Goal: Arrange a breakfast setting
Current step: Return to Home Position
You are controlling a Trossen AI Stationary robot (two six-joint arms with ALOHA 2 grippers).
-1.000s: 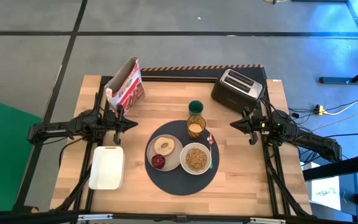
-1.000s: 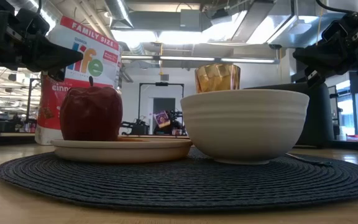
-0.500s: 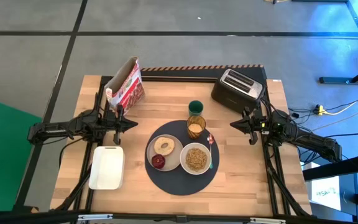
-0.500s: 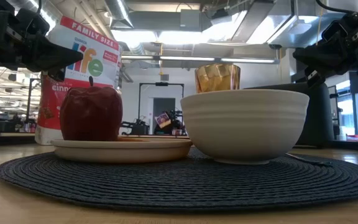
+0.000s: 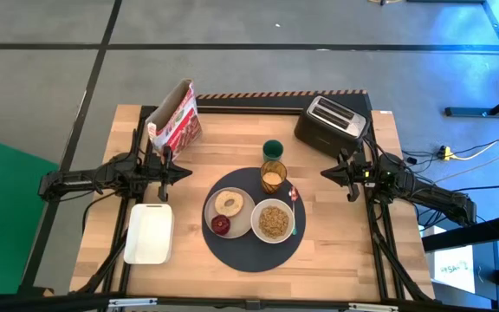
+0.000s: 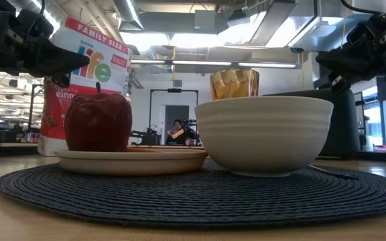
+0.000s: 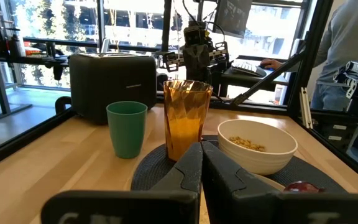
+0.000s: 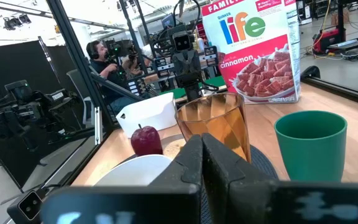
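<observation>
A dark grey round mat (image 5: 254,247) lies near the table's middle. On it a beige plate (image 5: 236,224) carries a toasted round (image 5: 229,204) and a red fruit (image 5: 221,225); beside the plate stands a white bowl (image 5: 273,221) of cereal. An amber glass (image 5: 273,176) stands at the mat's far edge, a small green cup (image 5: 272,149) behind it. My left gripper (image 5: 186,172) hovers shut at the table's left, my right gripper (image 5: 326,174) shut at the right. Both touch nothing.
A cereal box (image 5: 175,118) stands at the far left, a black toaster (image 5: 331,122) at the far right. A white rectangular tray (image 5: 149,232) lies at the near left. People sit in the room behind, seen in the right wrist view.
</observation>
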